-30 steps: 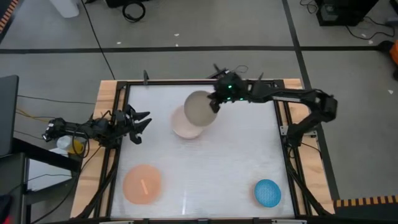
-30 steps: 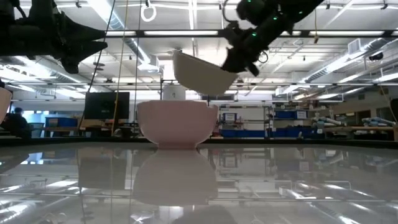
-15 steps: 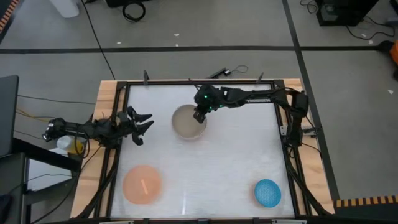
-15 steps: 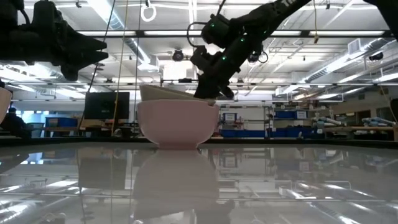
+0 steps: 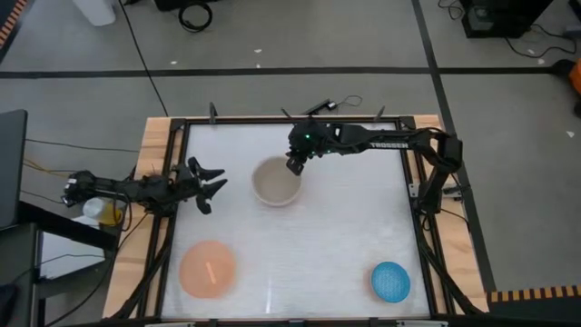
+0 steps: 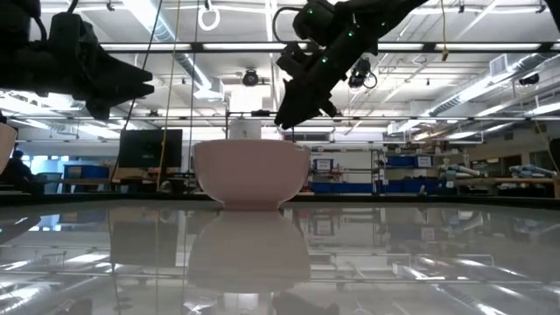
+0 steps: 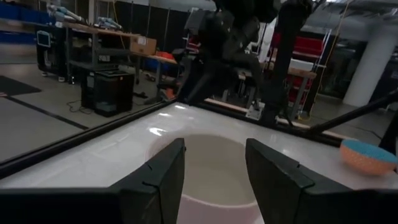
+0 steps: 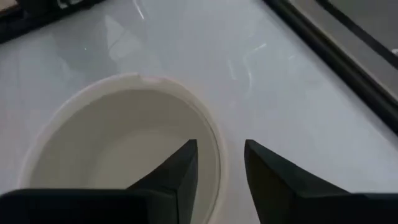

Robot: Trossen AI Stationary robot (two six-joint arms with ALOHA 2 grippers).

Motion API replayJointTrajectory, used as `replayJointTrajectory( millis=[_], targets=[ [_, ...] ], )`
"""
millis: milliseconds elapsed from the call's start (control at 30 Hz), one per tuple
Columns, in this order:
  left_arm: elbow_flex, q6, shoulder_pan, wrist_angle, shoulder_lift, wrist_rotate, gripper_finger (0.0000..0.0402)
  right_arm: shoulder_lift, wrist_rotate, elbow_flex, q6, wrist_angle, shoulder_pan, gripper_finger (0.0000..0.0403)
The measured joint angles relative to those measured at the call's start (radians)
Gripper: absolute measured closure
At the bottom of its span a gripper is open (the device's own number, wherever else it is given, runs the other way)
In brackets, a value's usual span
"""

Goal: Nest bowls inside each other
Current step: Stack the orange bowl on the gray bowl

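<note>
The grey-beige bowl sits inside the cream-white bowl at the table's middle, toward the far side; in the low view only the cream one shows. My right gripper hovers open just above their far right rim, one finger on either side of it, touching nothing. My left gripper waits open to the left of the stack. The peach-orange bowl stands at the near left and the blue bowl at the near right.
A dark frame borders the white table top. A broad stretch of bare table lies between the stack and the two near bowls. The blue bowl also shows far off in the left wrist view.
My right gripper has carried the tilted grey-beige bowl toward the table's left and near side and down into the cream-white bowl. The bowl has come level and settled in below the cream rim. The gripper has let go and now stands a little above the rim.
</note>
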Motion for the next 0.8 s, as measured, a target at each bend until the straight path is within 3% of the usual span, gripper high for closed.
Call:
replayJointTrajectory(
  millis=[267, 400, 567, 800],
  targets=[
    [0.069, -0.006, -0.004, -0.003, 0.094, 0.006, 0.0230, 0.019, 0.055, -0.003, -0.021, -0.080, 0.010, 0.0265],
    [0.163, -0.047, -0.039, -0.107, 0.193, 0.022, 0.0230, -0.002, 0.092, -0.003, -0.025, -0.117, 0.031, 0.0265],
    [0.324, -0.110, -0.116, -0.281, 0.389, 0.024, 0.0230, -0.053, 0.150, -0.023, -0.012, -0.146, 0.085, 0.0265],
    [0.592, -0.291, -0.236, -0.695, 0.689, 0.111, 0.0230, -0.211, 0.259, -0.155, 0.108, -0.132, 0.190, 0.0265]
  ],
)
